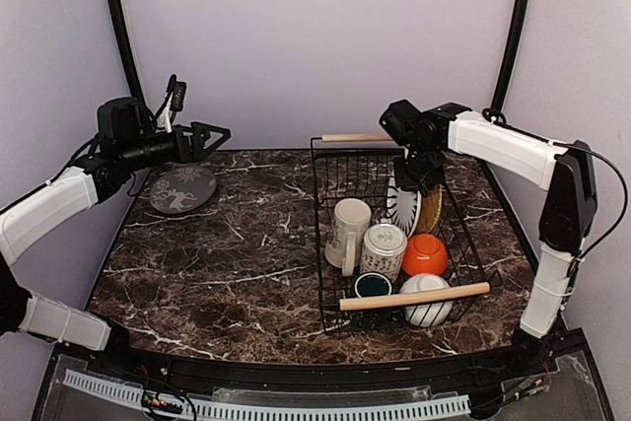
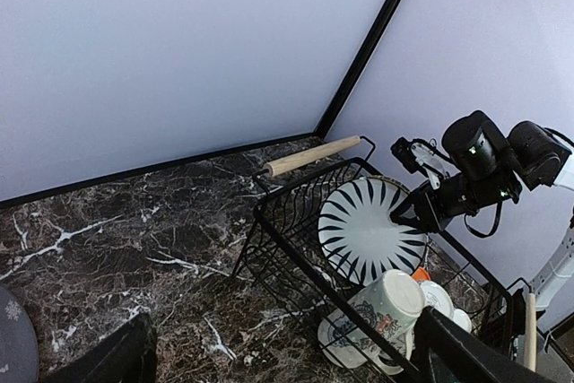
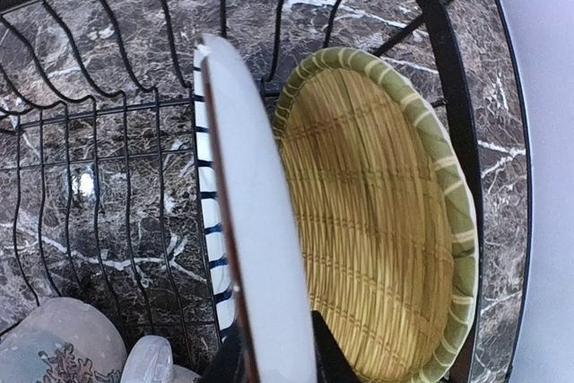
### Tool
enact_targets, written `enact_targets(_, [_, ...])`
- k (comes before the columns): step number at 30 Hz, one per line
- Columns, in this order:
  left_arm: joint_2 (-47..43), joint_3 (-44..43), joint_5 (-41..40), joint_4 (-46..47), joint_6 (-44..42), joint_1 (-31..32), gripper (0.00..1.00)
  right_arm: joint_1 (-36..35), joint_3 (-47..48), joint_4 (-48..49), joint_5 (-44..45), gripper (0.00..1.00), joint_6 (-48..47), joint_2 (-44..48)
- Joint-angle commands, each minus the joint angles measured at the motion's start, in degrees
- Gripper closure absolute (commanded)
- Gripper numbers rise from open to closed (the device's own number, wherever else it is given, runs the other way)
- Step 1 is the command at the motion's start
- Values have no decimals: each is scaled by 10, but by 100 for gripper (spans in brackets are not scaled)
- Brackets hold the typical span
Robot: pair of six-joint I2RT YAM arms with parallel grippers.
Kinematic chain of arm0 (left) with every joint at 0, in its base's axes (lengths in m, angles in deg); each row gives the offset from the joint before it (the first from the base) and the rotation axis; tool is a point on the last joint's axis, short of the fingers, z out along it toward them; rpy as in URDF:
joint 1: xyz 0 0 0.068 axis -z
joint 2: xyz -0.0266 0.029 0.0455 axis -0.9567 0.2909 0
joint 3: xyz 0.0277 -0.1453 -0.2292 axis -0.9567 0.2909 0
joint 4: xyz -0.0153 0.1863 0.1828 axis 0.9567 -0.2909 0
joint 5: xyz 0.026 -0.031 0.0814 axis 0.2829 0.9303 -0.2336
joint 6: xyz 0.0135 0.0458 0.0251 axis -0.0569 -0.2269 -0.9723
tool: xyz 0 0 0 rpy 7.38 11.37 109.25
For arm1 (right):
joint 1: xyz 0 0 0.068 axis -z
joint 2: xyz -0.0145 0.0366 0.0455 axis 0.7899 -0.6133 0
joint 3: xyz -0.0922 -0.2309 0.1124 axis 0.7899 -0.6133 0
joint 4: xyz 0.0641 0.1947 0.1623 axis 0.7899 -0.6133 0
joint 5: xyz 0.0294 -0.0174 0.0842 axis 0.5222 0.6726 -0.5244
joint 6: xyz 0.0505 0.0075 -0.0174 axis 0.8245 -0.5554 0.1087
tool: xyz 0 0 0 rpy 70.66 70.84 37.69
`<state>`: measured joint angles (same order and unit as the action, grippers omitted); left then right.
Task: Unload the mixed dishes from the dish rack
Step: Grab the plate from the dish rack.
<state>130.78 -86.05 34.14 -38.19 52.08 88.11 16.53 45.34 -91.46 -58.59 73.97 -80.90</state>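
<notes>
The black wire dish rack (image 1: 325,234) stands right of centre. My right gripper (image 1: 419,176) reaches down into its far end and is shut on the top rim of the upright radial-patterned plate (image 1: 402,206). In the right wrist view its fingers (image 3: 327,358) straddle that plate (image 3: 260,248). The straw-coloured woven plate (image 3: 386,221) leans right behind it. The rack also holds the cream mug (image 1: 347,229), patterned mug (image 1: 383,248), dark green cup (image 1: 373,285), orange bowl (image 1: 425,253) and white bowl (image 1: 430,308). My left gripper (image 1: 212,135) is open and empty, high over the far left.
A dark grey plate with a white pattern (image 1: 182,189) lies flat on the marble table (image 1: 227,263) at the far left, below my left gripper. The rack's wooden handles (image 1: 414,296) run across its near and far ends. Walls close the back and sides.
</notes>
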Motion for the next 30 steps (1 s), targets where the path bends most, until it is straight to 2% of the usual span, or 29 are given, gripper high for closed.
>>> enact_targets(1, [-3, -12, 4, 0, -12, 2, 1, -6, 22, -19, 30, 85, 1, -14])
enact_targets(9, [15, -16, -10, -10, -1, 2, 1, -22, 53, -35, 61, 100, -10, -16])
enact_targets(15, [19, -16, -28, -20, -2, 2, 1, -33, 81, -60, 84, 100, -15, -5])
enact_targets(30, [42, -24, -30, -35, 6, 2, 1, -37, 98, -54, 72, 100, -77, 96])
